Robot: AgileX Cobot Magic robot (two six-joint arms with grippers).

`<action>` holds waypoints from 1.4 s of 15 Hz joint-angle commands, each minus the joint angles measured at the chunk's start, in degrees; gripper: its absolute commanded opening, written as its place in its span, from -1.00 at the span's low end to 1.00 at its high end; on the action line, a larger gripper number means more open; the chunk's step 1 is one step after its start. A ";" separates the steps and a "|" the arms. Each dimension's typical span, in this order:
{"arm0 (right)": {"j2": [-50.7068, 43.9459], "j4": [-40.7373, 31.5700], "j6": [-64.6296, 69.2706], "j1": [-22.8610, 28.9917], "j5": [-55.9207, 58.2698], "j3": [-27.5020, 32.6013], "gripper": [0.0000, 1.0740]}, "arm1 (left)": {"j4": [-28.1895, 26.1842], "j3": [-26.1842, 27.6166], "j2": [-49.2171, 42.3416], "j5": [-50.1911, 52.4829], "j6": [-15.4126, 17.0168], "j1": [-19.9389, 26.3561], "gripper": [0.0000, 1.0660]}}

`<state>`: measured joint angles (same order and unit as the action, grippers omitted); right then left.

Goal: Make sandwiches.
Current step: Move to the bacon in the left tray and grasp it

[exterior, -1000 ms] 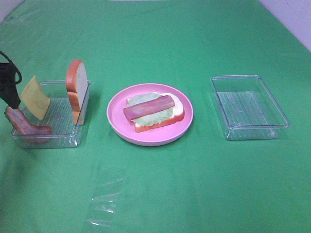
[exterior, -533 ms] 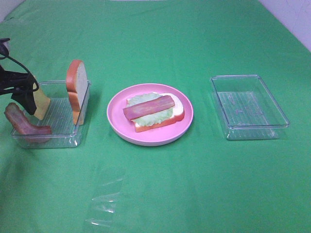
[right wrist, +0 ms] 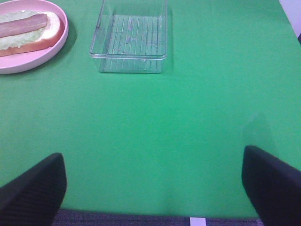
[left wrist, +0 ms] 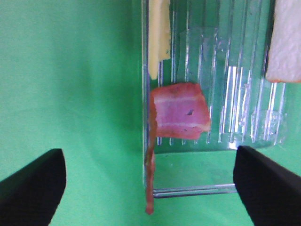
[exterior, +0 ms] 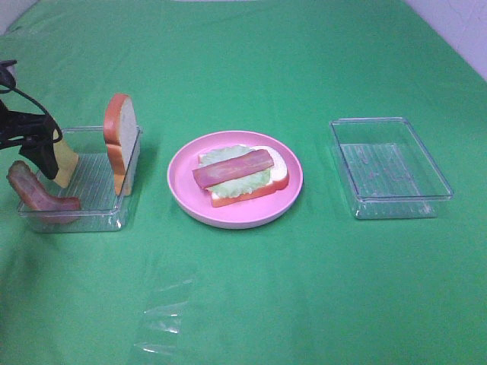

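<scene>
Left hand (exterior: 47,166) spread wide over the clear tray (exterior: 99,219), gripping nothing. The right hand (right wrist: 153,193) is equally open above bare tabletop (right wrist: 164,117).

The left arm slants down from the scene's left edge, its dark fingers (left wrist: 33,188) straddling the tray's outer end. Just under them a bacon strip (left wrist: 181,112) lies bent, one end up against the tray wall. A yellow cheese square (exterior: 68,161) leans behind the hand, and a bread slice (exterior: 122,137) stands on edge at the tray's other side. Mid-tabletop, the half-built sandwich (exterior: 242,171) — bread, lettuce, bacon on top — sits on the pink plate (exterior: 228,217). A second clear tray (exterior: 396,204) lies well apart on the right.
</scene>
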<state>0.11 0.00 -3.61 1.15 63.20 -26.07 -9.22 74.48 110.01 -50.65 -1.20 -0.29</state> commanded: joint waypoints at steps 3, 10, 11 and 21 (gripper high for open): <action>0.17 0.00 -0.46 -0.34 -0.40 0.11 0.81 | -0.06 0.23 0.74 0.69 -0.23 -0.29 0.61; 0.17 0.00 -0.46 -0.34 -0.40 0.11 0.81 | 0.17 0.23 2.01 0.46 0.11 -0.29 -0.07; 0.17 0.00 -0.46 -0.34 -0.40 0.11 0.81 | 0.17 0.23 2.01 1.43 0.34 -0.29 -0.50; 0.17 0.00 -0.46 -0.34 -0.40 0.11 0.81 | -3.44 0.23 1.95 2.23 0.74 -0.29 -1.00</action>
<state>0.11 0.00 -3.61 1.15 63.20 -26.07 -12.09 74.60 111.90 -47.84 -0.80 -0.40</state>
